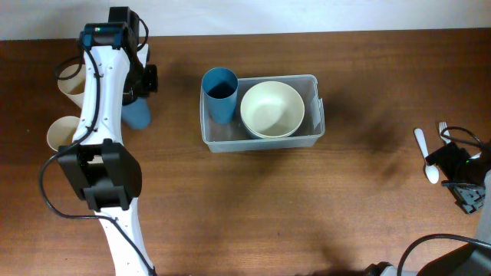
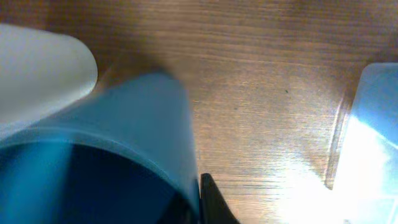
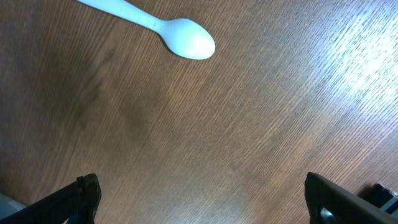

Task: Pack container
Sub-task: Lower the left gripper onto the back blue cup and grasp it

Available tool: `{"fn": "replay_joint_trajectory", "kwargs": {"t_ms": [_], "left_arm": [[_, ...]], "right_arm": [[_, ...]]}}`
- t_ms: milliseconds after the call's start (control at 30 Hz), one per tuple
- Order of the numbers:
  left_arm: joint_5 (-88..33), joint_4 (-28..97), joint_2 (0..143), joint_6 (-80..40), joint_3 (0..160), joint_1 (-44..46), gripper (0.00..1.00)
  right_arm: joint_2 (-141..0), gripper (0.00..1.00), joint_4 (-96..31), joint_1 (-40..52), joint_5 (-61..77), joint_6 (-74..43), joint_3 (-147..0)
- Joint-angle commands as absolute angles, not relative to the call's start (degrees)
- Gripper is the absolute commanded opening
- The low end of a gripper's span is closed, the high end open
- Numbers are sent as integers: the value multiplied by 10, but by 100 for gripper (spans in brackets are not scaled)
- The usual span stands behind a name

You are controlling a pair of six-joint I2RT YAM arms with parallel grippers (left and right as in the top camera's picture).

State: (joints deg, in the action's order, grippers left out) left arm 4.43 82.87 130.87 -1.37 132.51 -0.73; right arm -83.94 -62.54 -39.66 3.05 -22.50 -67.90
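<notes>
Your container sits mid-counter, with a blue cup at its left end and a cream bowl beside it. Left of the container, your left tool is at a second blue cup. One finger touches it, but I cannot tell if it is clamped. Your right tool stands apart near a white spoon.

Cup, bowl in container — spoon, maybe fork, far right

Container at centre of bench: blue cup in its left end, cream bowl beside it. Second blue cup outside, beside left arm.
</notes>
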Motion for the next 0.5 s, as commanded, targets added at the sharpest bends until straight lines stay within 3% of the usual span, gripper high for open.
{"fn": "replay_joint_trajectory", "kwargs": {"t_ms": [0,233,467], "left_arm": [[39,829,1316,-10,1320,-10,2],[38,846,1314,-13,1357,-10,2],[13,910,1300,-13,1521,8,1]], "right_arm": [[-839,99,-625,-398,32,-230,-679],[-839,99,-625,-398,32,-230,-679],[-839,99,-625,-398,32,-230,-679]]}}
